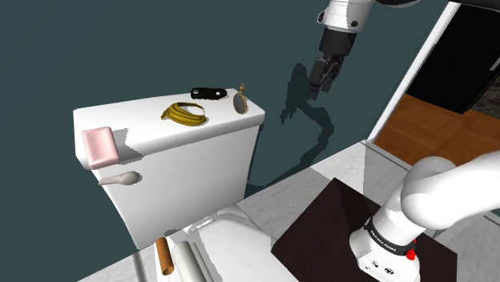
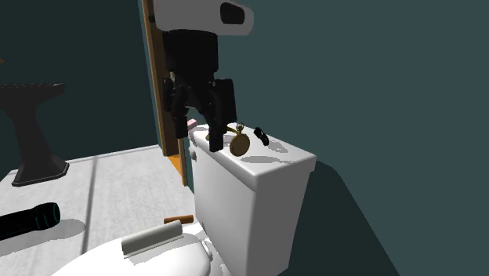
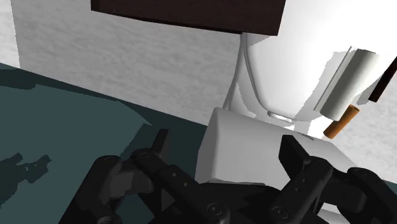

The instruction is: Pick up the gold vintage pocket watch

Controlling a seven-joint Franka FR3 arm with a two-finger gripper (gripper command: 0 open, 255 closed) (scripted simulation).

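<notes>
Overhead, my all-black two-finger hand (image 1: 323, 76) hangs open and empty, fingers apart, high off one end of the white toilet tank (image 1: 152, 120). The small round gold pocket watch (image 1: 240, 102) stands upright at that end of the lid, near a yellow banana bunch (image 1: 184, 114). I judge it light, rigid and slick, its glass fragile; pinching across the case faces looks safest, lest it topple.

- gold pocket watch (image 1: 239, 102) upright on white toilet tank lid (image 1: 138, 120)
- yellow bananas (image 1: 184, 114) just beside, small black object (image 1: 210, 94) behind
- gripper (image 1: 323, 80) hanging in air, off to the shoulder view's right
</notes>
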